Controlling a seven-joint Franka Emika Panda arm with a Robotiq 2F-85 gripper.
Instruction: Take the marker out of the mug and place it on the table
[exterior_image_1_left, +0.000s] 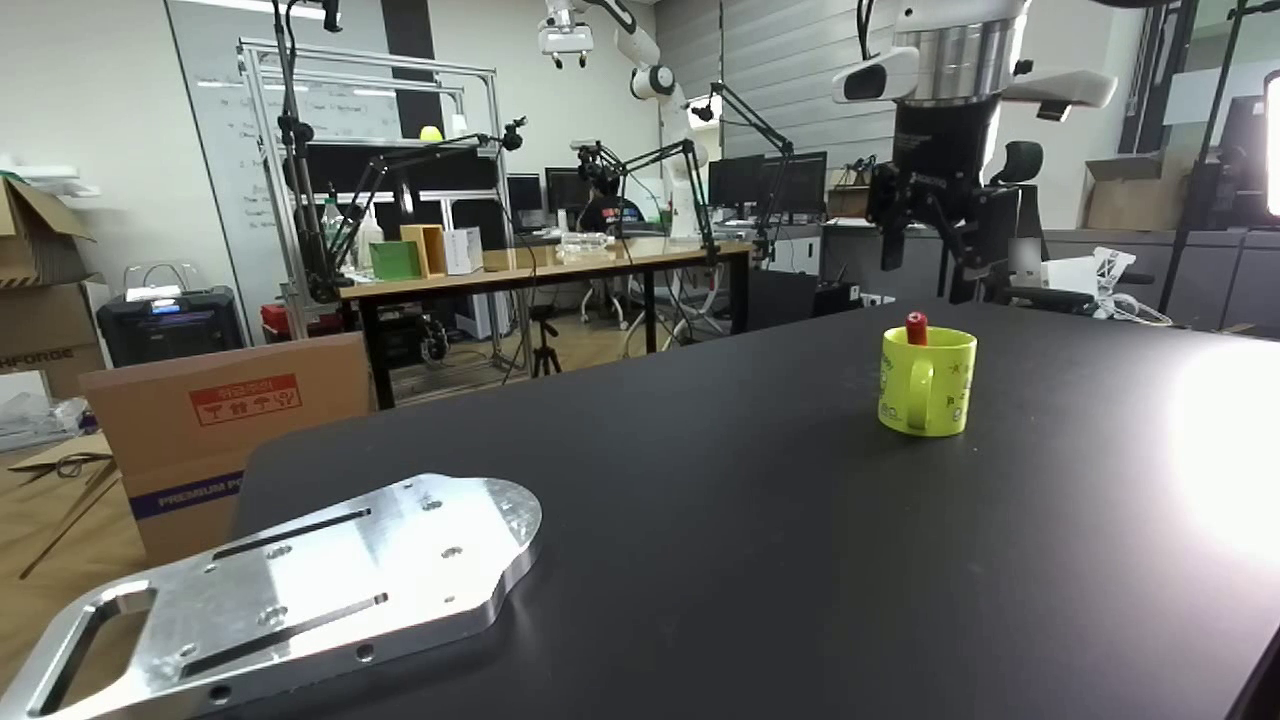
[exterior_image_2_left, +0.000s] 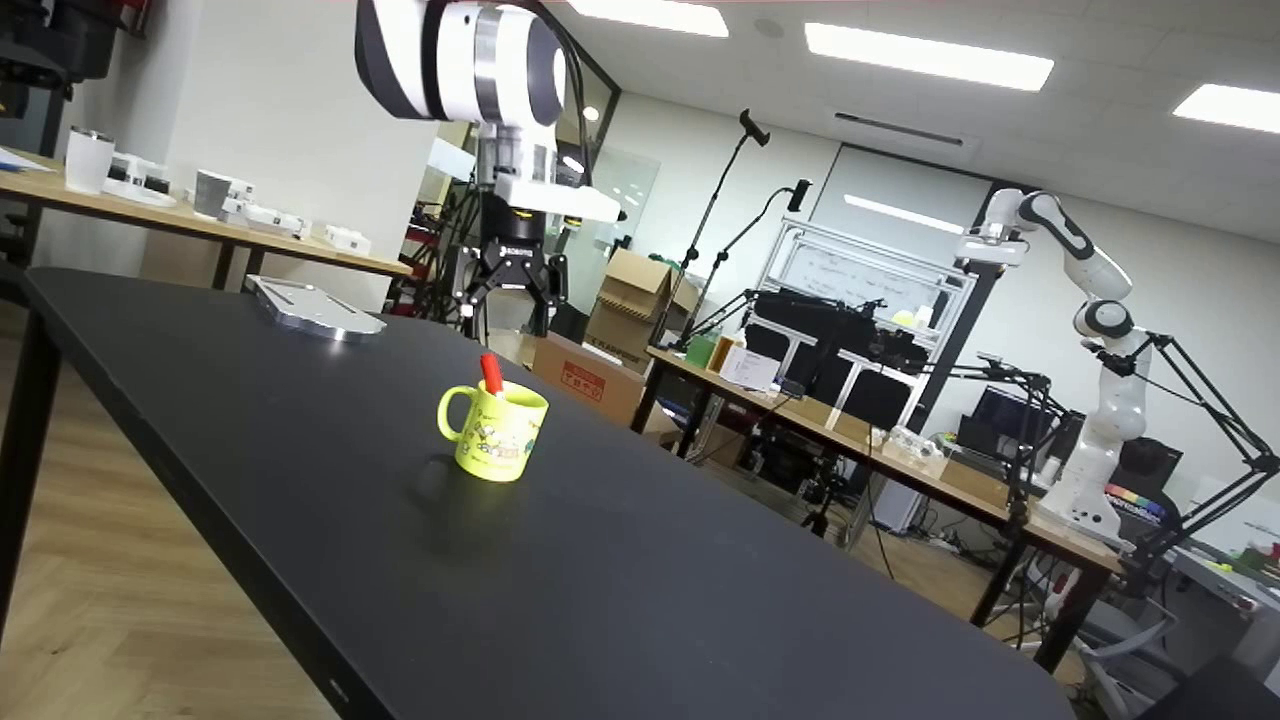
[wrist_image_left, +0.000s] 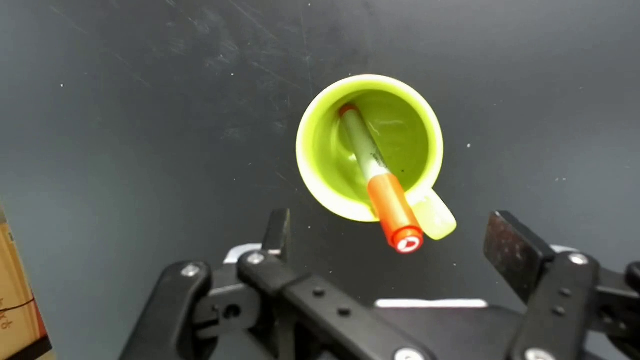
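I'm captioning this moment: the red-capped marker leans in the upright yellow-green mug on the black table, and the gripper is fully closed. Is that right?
Not quite: the gripper is open, not closed; the wrist view shows its fingers standing wide apart. The rest holds: the red-capped marker leans in the upright yellow-green mug on the black table.

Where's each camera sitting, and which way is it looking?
An exterior view: low over the table, near the metal plate, looking across at the mug; the gripper shows upper right.
An exterior view: low, tilted, looking across at the mug, metal plate farther off; the arm shows behind.
Wrist view: on the arm, looking down into the mug at the marker; open fingers show below.
Both exterior views share mug, marker, metal plate and gripper.
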